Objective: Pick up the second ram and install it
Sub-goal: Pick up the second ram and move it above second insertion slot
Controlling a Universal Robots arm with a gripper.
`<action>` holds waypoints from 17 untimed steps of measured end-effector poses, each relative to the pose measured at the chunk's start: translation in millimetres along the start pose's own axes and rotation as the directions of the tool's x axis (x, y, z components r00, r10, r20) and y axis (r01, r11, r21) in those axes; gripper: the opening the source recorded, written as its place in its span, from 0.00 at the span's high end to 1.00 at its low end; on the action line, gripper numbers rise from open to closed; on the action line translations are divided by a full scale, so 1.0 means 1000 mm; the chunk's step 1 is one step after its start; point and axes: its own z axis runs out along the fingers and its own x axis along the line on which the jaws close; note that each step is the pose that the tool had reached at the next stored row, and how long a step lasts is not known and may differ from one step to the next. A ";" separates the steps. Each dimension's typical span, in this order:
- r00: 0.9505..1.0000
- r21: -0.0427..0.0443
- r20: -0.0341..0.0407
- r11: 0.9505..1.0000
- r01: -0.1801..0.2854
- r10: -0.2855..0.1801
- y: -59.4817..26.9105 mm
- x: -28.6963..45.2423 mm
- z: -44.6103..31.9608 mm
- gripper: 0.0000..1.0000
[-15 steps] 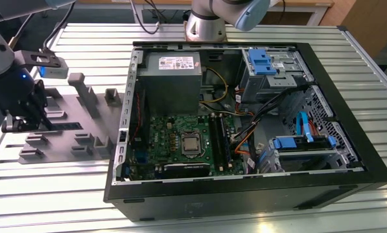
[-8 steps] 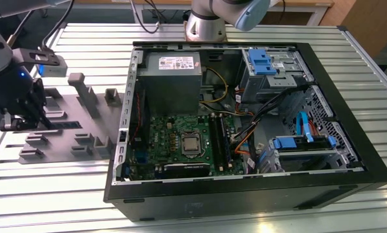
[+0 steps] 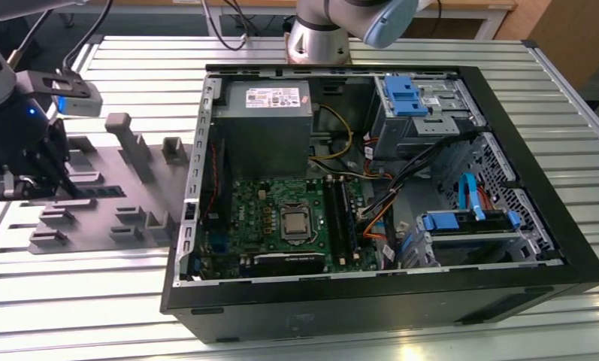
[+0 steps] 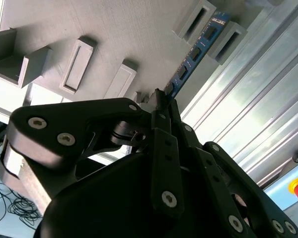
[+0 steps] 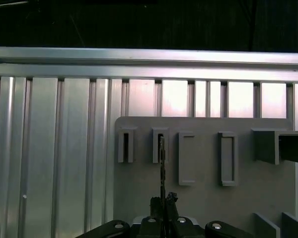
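One ram (image 4: 197, 50) is held on edge above the grey rack (image 4: 89, 29), clear of the slots at the rack's edge. Gripper (image 5: 163, 201) jaws are closed narrowly on its near end, apparently touching both faces.

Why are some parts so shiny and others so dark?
In the first wrist view the metal table gleams under light, with blackness beyond its edge; in the second wrist view the gripper looms dark against the bright gray tray; in the exterior view the table's ribs show pale glare.
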 end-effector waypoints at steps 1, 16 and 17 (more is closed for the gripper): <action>1.000 0.000 0.000 1.000 0.000 0.000 0.0000 0.0000 -0.0004 0.86; 1.000 0.000 0.000 1.000 0.000 0.000 0.0002 0.0000 -0.0085 0.86; 1.000 0.000 0.000 1.000 0.000 0.000 0.0002 0.0000 -0.0091 0.86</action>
